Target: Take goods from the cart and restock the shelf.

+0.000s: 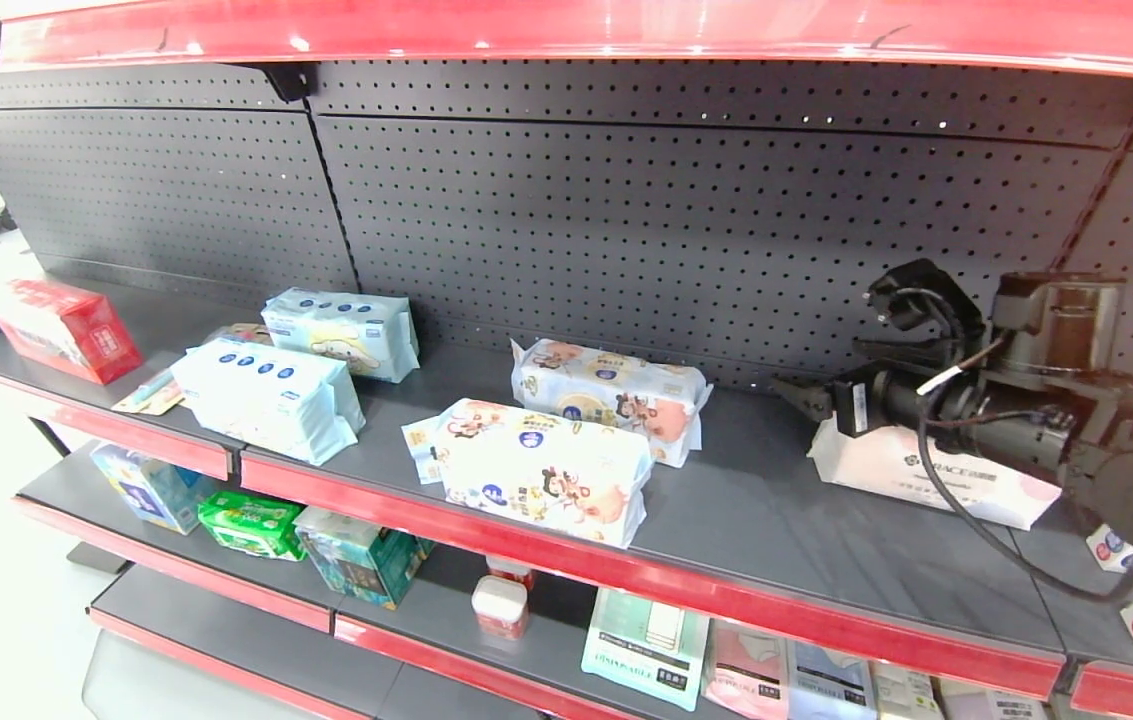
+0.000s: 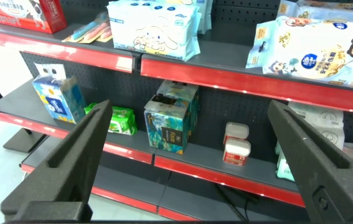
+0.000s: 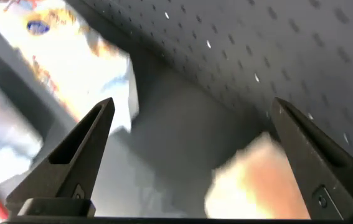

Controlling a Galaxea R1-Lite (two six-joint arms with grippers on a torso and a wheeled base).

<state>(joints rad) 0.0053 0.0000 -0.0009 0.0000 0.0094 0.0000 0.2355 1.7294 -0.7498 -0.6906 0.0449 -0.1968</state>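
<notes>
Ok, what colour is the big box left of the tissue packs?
Red with white print; the box shows best in the head view.

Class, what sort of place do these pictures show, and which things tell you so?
Probably a shop aisle: red-edged shelves with a pegboard back, stocked with tissue packs.

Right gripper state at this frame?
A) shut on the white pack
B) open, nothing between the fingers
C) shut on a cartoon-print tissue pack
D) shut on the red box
B: in the right wrist view the right gripper has its fingers spread wide with nothing held between them, and the white pack lies on the shelf ungripped.
</notes>
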